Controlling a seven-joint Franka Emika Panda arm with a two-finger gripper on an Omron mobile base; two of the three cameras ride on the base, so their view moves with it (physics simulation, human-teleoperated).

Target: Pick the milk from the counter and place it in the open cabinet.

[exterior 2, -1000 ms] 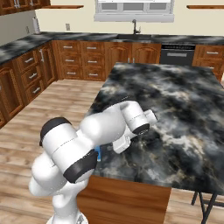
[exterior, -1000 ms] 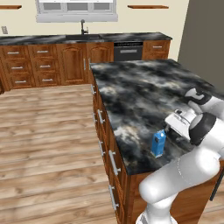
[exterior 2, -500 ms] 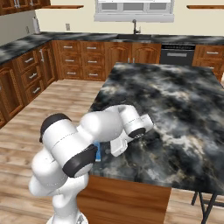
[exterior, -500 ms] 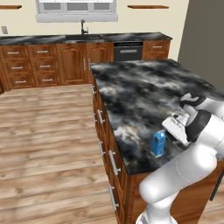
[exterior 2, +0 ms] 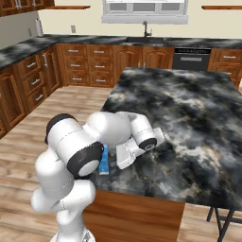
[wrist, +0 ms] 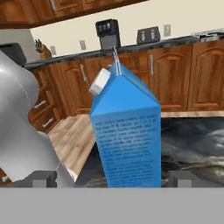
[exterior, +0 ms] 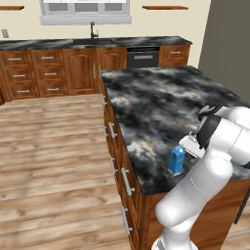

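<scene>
Milk (wrist: 126, 131) upright on counter (exterior: 161, 105), ahead of wide-apart jaws, off toward the right one

One milk (exterior: 177, 160) carton stands on one island counter (exterior: 156, 107). One sink faucet (exterior: 91, 29) is at 12 o'clock on the back wall. One dishwasher (exterior: 143, 57) is there. One coffee machine (wrist: 108, 34) and one toaster (wrist: 148, 35) stand on another counter.
</scene>
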